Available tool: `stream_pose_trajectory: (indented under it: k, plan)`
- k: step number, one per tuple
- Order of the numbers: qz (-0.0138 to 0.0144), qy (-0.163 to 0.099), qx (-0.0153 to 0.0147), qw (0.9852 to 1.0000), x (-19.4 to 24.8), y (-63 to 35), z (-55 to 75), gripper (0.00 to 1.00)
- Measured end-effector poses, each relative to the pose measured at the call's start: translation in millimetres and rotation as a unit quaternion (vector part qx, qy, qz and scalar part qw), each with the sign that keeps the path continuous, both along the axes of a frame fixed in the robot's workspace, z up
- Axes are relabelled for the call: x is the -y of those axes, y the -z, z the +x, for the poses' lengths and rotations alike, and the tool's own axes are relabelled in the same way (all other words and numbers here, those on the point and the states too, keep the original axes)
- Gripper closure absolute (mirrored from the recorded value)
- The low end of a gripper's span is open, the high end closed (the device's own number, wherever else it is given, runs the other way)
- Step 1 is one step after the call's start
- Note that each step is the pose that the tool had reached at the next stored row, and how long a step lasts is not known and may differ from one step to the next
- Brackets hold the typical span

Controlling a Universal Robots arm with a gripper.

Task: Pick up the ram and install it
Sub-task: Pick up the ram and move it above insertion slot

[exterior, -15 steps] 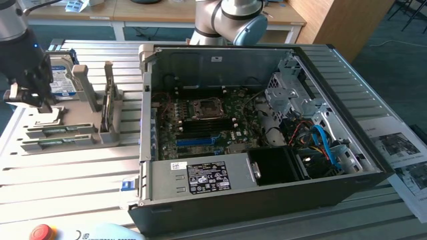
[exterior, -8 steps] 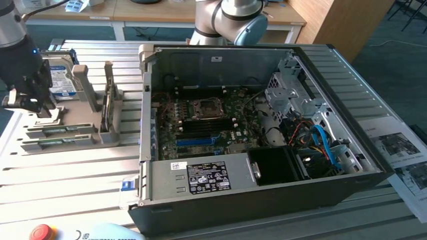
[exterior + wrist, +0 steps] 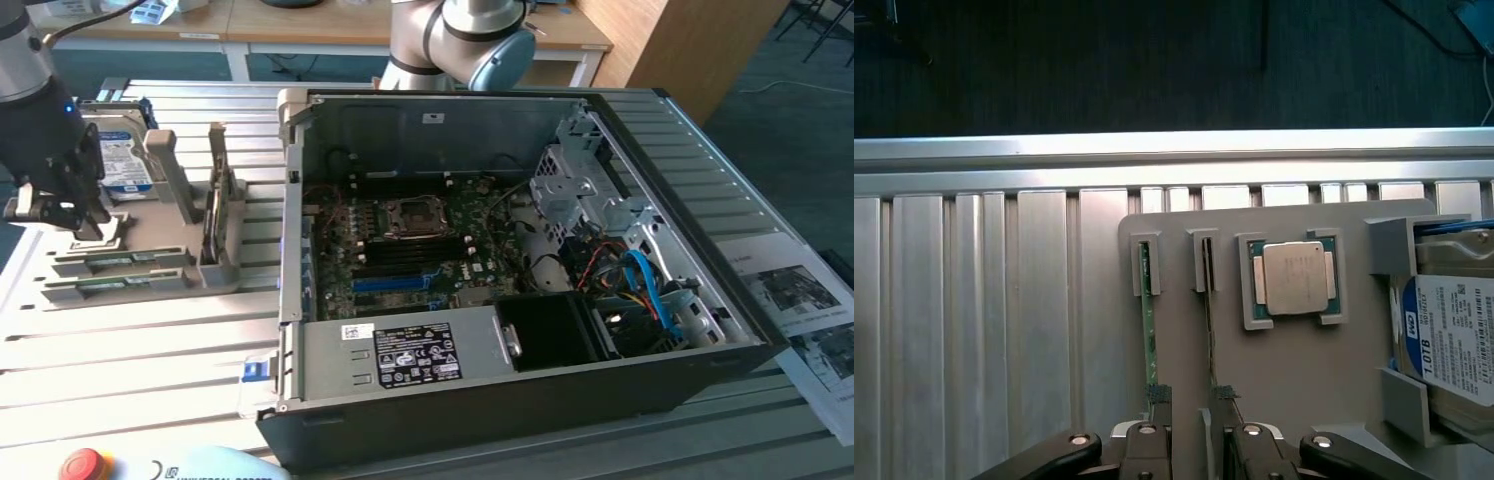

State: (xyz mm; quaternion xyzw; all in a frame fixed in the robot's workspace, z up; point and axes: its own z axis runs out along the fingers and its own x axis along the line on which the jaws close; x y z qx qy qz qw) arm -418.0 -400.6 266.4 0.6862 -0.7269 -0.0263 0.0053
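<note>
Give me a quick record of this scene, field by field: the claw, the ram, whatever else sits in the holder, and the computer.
claw: open, low over the grey holder, fingertips at the near ends of the sticks
ram: on edge in its holder slot, not lifted
second stick: on edge in the neighbouring slot
processor chip: flat in its pocket beside the slots
hard drive: blue label, at the holder's end
computer case: open, motherboard exposed
progress: ram not yet picked up
</note>
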Motion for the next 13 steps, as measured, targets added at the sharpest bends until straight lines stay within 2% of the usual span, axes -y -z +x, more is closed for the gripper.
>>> stream_pose_trajectory:
  k: [9,13]
  plan:
    - [0.0000,0.000,0.0001,1.0000,0.6,12.4,-0.1,0.70]
    - [0.0000,0.000,0.0000,1.0000,0.7,13.2,-0.1,0.70]
